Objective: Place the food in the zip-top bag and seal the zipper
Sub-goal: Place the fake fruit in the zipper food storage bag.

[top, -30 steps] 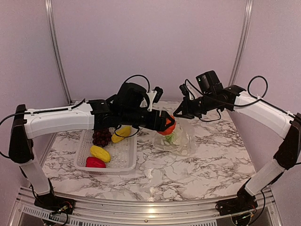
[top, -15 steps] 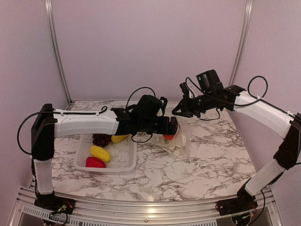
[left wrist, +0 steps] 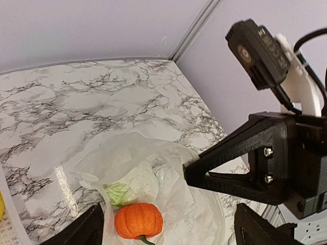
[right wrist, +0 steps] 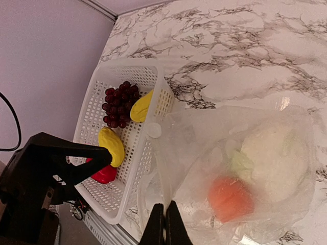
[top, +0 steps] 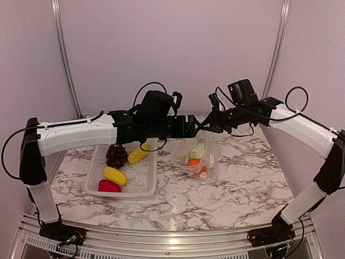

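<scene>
Bag held open, two pieces in, four waiting.
The right gripper (top: 208, 128) is clenched on the rim of the zip-top bag (top: 209, 157), lifting its mouth so food can drop in. The left gripper (top: 190, 125) hangs above, jaws spread and empty. The orange fruit (top: 194, 162) and pale vegetable (top: 198, 150) lie inside. The grapes (top: 116, 155), yellow pieces (top: 115, 175) and red pepper (top: 109, 186) sit in the basket (top: 149, 182) to the left.

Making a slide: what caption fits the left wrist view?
Open left hand over the bag holding an orange fruit and pale vegetable, right hand pinching its rim.
</scene>
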Robot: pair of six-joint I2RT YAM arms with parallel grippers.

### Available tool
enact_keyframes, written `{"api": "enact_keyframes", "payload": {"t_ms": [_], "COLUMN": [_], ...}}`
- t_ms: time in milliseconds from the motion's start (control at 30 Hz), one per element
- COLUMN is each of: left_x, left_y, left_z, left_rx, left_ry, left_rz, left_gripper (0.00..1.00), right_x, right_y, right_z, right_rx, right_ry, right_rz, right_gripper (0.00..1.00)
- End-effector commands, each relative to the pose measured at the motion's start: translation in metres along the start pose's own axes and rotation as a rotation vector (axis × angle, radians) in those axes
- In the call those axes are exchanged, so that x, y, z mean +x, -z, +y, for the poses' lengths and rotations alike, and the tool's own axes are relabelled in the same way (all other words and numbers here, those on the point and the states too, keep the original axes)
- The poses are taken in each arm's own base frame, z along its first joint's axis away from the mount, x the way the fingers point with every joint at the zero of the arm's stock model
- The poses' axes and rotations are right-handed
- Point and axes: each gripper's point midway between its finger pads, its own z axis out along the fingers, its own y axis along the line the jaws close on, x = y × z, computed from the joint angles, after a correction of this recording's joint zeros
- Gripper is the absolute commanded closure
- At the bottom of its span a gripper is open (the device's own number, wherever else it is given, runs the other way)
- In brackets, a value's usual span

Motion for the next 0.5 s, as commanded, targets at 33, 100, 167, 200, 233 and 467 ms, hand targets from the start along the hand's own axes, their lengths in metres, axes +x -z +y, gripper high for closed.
{"api": "enact_keyframes", "payload": {"t_ms": [33, 100, 167, 200, 233, 467], "left_x": [-0.002, 0.02, 0.039, 0.044, 0.048, 0.065], "left_y": [0.024, 0.015, 0.007, 0.004, 0.001, -0.031], "left_z": [0.052, 0.06, 0.068, 0.071, 0.073, 0.072], "left_rx": [-0.215, -0.228, -0.241, -0.25, -0.252, -0.243], "left_ry": [0.042, 0.036, 0.029, 0.027, 0.025, 0.003], "left_rz": [0.049, 0.123, 0.18, 0.194, 0.202, 0.28], "left_gripper": [0.28, 0.33, 0.34, 0.34, 0.34, 0.31], "right_x": [-0.007, -0.005, -0.003, -0.002, -0.002, 0.008], "right_y": [0.016, 0.016, 0.016, 0.016, 0.017, 0.017], "right_z": [0.008, 0.008, 0.008, 0.008, 0.009, 0.005], "right_rx": [-0.03, -0.035, -0.037, -0.039, -0.04, -0.018], "right_ry": [0.018, 0.017, 0.018, 0.018, 0.017, 0.026], "right_rz": [-0.049, -0.041, -0.038, -0.035, -0.035, -0.01], "right_gripper": [1.0, 1.0, 1.0, 1.0, 1.0, 1.0]}}
